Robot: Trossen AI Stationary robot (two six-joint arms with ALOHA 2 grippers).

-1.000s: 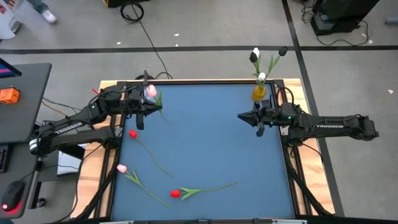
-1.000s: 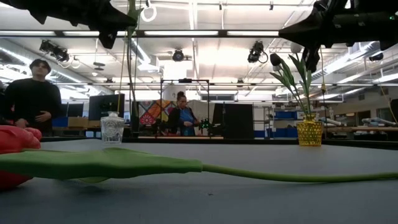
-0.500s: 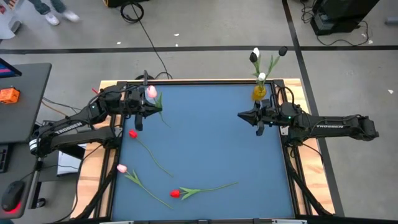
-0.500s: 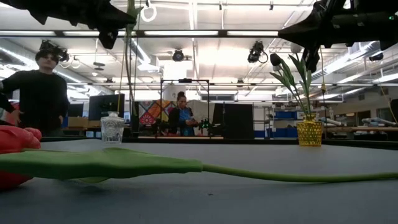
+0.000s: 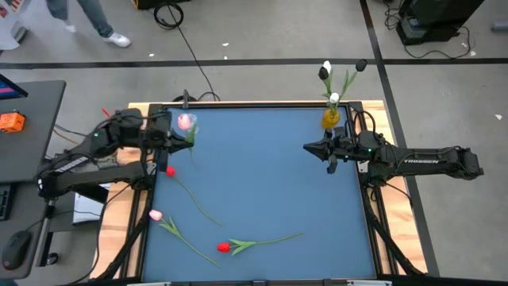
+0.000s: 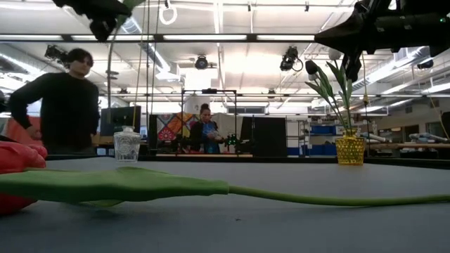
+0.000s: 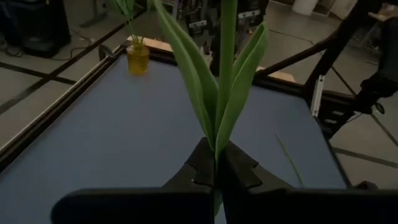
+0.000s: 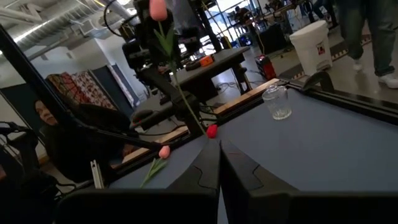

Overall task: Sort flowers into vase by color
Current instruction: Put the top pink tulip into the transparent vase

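The left tool [image 5: 176, 137] is pressed together on the stem of a pink flower [image 5: 185, 121]. In the left wrist view the green stem [image 7: 225, 68] and its leaves stand straight up out of the closed fingers [image 7: 200, 163], so the flower's long line runs up and down, not flat. In the high view the pink head sits over the far left corner of the blue counter [image 5: 262, 175].

A clear glass vase [image 6: 127, 145] stands at that same far left corner, as the low view shows. It seems to be right under the held flower, but the high view does not show it clearly, so that is only a guess. A yellow vase [image 5: 331, 118] stands at the far right corner, well apart from the left tool, with white and dark flowers in it.

The left arm is much nearer the clear vase than the right arm is. The next move likely means lowering the stem straight down into it.

The right tool [image 5: 332, 161] hangs just in front of the yellow vase, pressed shut and holding nothing.

Three more flowers lie flat on the near left part of the counter: a red one [image 5: 169, 171], a pink one [image 5: 155, 215] and another red one [image 5: 224, 248].
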